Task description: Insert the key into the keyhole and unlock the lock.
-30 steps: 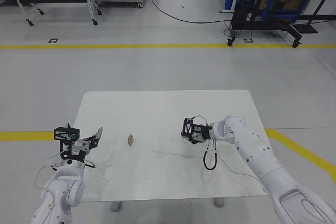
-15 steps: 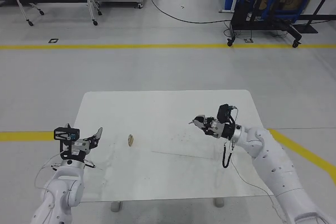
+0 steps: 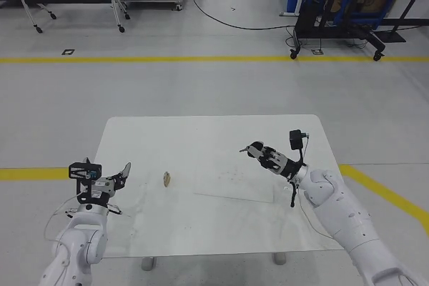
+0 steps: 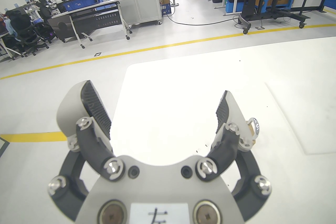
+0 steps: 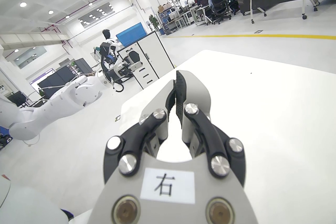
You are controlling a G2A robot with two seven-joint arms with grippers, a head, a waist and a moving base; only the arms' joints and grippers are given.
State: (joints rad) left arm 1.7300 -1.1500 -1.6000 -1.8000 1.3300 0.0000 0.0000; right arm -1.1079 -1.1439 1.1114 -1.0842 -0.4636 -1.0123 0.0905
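A small brass padlock (image 3: pixel 167 178) lies on the white table (image 3: pixel 200 136), left of centre; in the left wrist view the padlock (image 4: pixel 255 125) peeks out beside one finger. My left gripper (image 3: pixel 109 173) hovers open at the table's left edge, a short way from the lock, and its ribbed pads (image 4: pixel 157 99) have nothing between them. My right gripper (image 3: pixel 244 150) is raised over the right half of the table, pointing left. Its pads (image 5: pixel 178 80) are pressed shut. A tiny tip, the key (image 3: pixel 241 151), sticks out of them in the top view.
A thin clear mat (image 3: pixel 232 193) lies flat on the table between the lock and the right arm. Yellow floor lines (image 3: pixel 200 58) run around the table. A black wheeled stand (image 3: pixel 336 32) is far behind.
My right arm has risen from the table surface and drawn back to the right, the gripper turning from pointing down to pointing left, still shut. The left arm and padlock have not moved.
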